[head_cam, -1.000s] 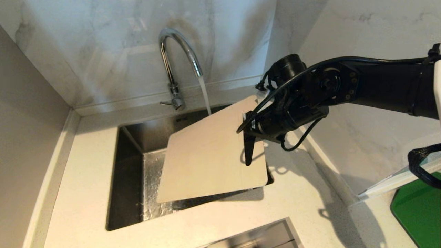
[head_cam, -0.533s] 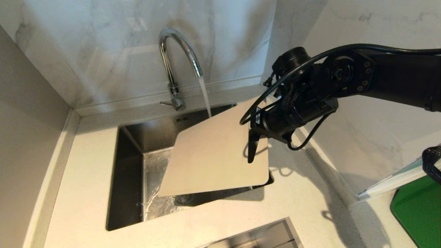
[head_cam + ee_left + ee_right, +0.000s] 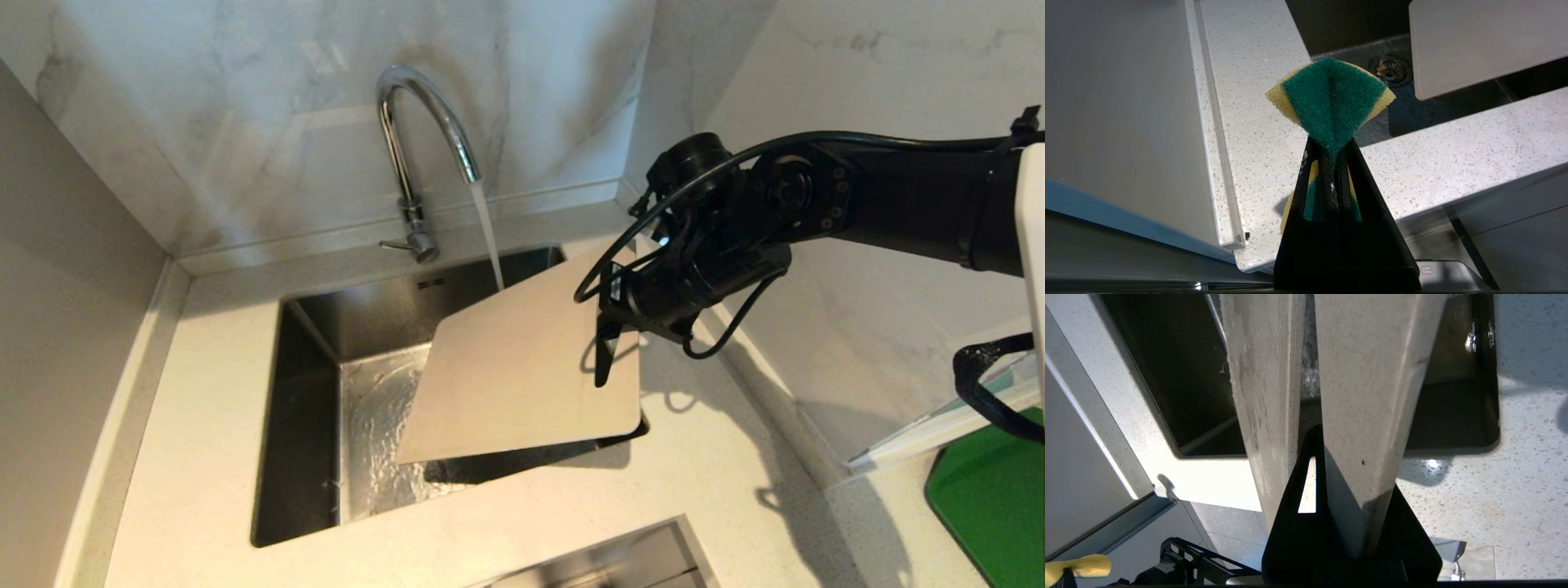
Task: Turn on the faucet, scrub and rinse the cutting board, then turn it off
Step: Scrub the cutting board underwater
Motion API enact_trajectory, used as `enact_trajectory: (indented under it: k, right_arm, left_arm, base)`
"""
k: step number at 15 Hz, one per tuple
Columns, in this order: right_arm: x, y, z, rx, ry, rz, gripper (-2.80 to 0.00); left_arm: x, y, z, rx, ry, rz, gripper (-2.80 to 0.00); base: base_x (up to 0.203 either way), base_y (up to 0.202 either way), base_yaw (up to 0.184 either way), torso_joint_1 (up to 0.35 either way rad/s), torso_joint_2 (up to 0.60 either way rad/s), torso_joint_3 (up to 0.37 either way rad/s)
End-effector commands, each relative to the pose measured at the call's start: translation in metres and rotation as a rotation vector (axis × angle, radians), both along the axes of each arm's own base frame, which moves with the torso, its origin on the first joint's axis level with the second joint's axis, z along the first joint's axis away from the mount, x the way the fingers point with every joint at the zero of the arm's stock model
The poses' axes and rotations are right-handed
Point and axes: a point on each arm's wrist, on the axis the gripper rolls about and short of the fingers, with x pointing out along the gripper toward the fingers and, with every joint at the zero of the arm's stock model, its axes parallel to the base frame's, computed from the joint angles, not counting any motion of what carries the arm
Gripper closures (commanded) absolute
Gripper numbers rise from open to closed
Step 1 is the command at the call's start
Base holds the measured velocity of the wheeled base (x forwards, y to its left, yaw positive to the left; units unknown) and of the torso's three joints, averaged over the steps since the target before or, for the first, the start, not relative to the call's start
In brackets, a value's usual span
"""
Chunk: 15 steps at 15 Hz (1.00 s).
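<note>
Overhead, right claw [image 3: 606, 359] gripping cutting board [image 3: 522, 367] tilted over sink [image 3: 302, 425], faucet [image 3: 416, 155] running onto it

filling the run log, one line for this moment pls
faucet: running | cutting board: tilted over sink, held by right hand | left hand: shut on sponge

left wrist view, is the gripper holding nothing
No, the left gripper is shut on a green and yellow sponge, which is pinched and folded between its fingers above the speckled countertop.
</note>
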Motion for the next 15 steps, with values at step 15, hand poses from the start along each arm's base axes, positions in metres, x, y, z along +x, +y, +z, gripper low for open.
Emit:
enact_trajectory:
  k: [15]
  right_arm:
    - [-0.067,0.009,0.037,-0.005,0.013,0.102,0.0]
  left_arm:
    - [0.021,-0.002,0.153,0.026,0.1,-0.191,0.0]
  base:
    - [0.0,0.0,0.0,0.0,0.0,0.0]
